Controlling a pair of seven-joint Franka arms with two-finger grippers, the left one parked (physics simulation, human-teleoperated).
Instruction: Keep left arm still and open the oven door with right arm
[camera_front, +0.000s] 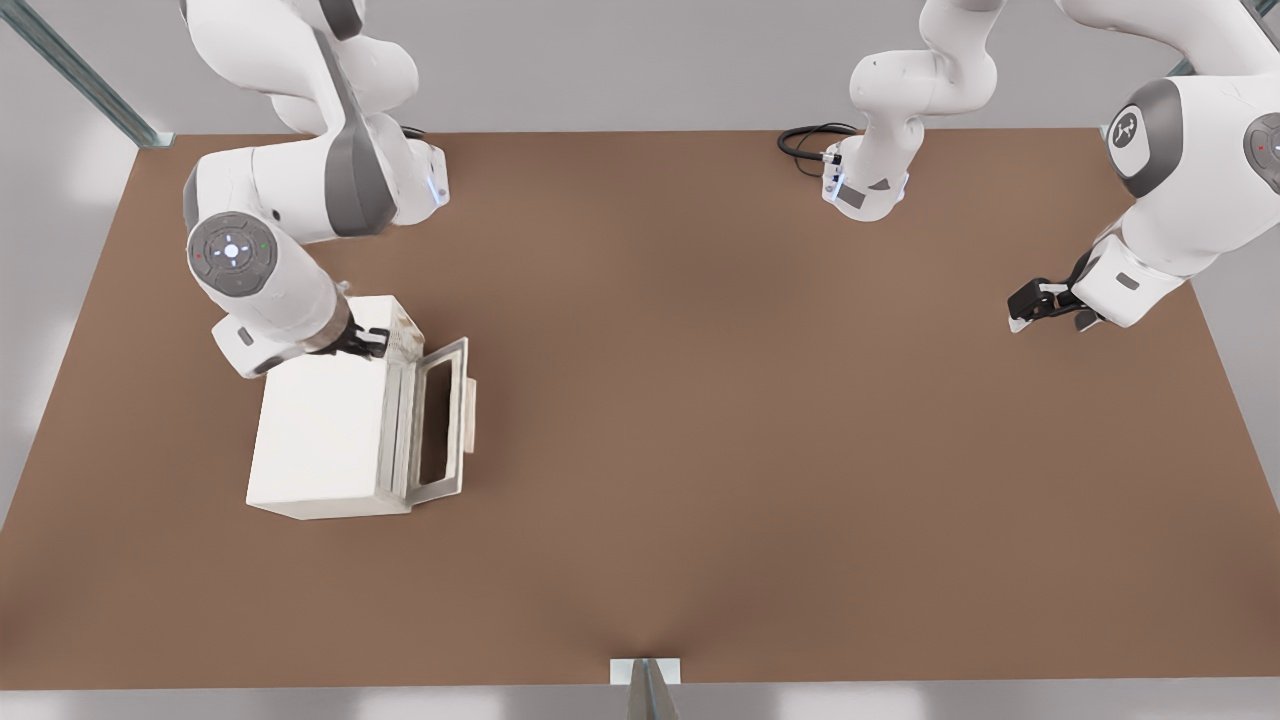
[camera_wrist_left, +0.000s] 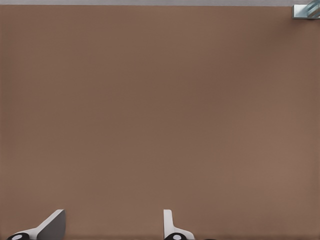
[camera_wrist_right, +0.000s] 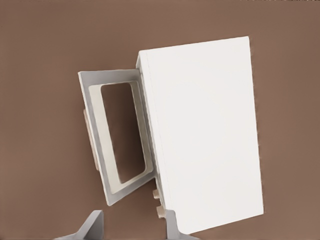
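Front view, left part of the frame: the right arm (camera_front: 270, 270) reaches down over the oven (camera_front: 320, 440), which sits on the table (camera_front: 700, 400). Its end effector (camera_front: 365, 342) hovers above the oven's top, at the upper edge nearest the door hinge side. In the right wrist view the fingers (camera_wrist_right: 92, 225) stand apart and hold nothing.

Just right of the oven body, the oven door (camera_front: 440, 420) stands partly swung out, its handle (camera_front: 470, 415) on the outer face, lower right of the end effector and not touching it.

Judgement: to finish well, push behind the door's free edge along its arc, without shifting the oven.
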